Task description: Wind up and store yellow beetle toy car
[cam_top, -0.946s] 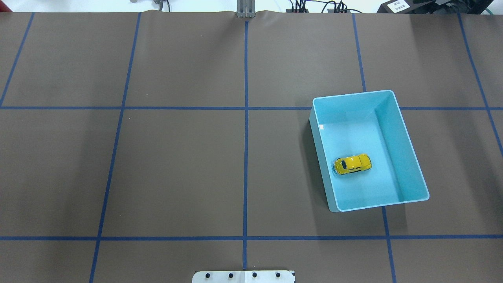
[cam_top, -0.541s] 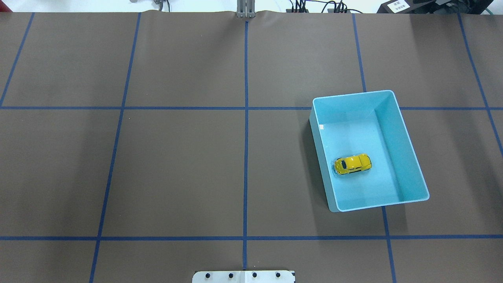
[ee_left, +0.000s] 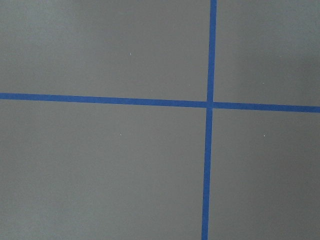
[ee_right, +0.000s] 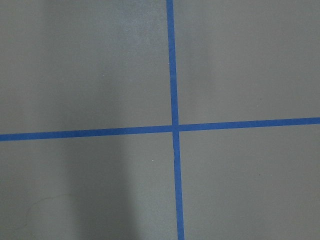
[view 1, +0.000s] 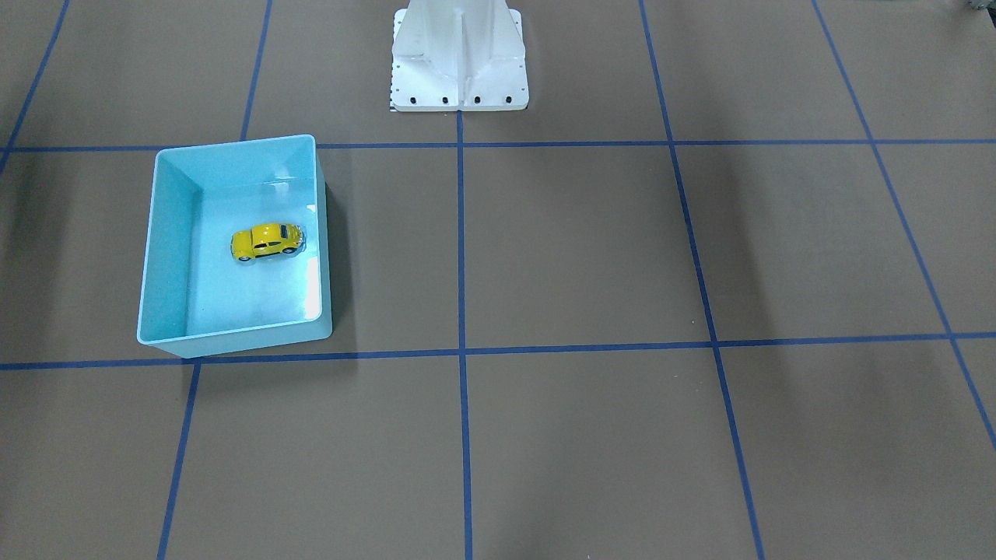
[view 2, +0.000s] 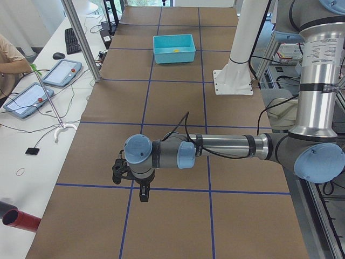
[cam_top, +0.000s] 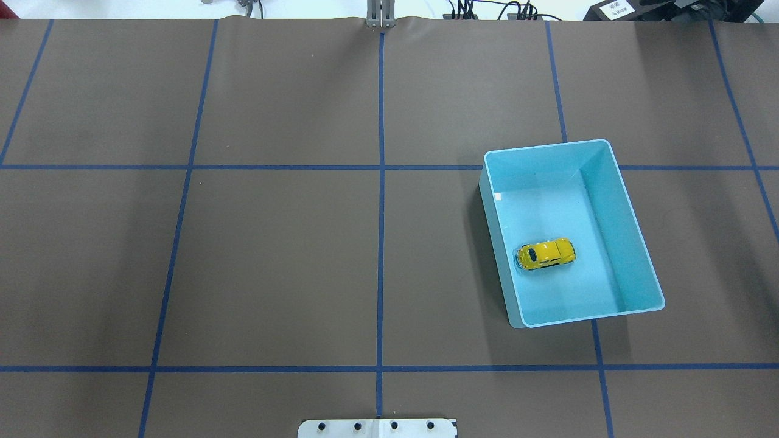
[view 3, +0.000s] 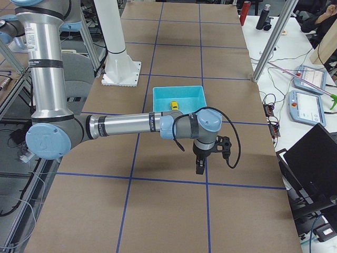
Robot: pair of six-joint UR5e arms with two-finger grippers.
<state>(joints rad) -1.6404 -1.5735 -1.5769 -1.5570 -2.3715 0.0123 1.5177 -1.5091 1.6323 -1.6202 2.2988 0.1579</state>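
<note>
Yellow beetle toy car point(cam_top: 546, 253) sits alone inside the light blue bin point(cam_top: 618, 231), with both arms away from it.

Upright on its wheels on the bin's floor, the car lies crosswise with one end just beside the wall facing the table's middle, a little nearer the robot's end of the bin. Nothing else is in the bin apart from a small white mark point(cam_top: 498, 196) on that same wall. The bin stands open-topped on the brown table cover point(cam_top: 274, 255), which is gridded with blue tape, on the robot's right half. The right gripper point(view 3: 199, 168) hangs over the cover past the bin, toward the table's right end. The left gripper point(view 2: 143, 195) hangs over the far left end, well apart from the bin. Both show only in the side views, so I cannot tell how wide their jaws stand.
</note>
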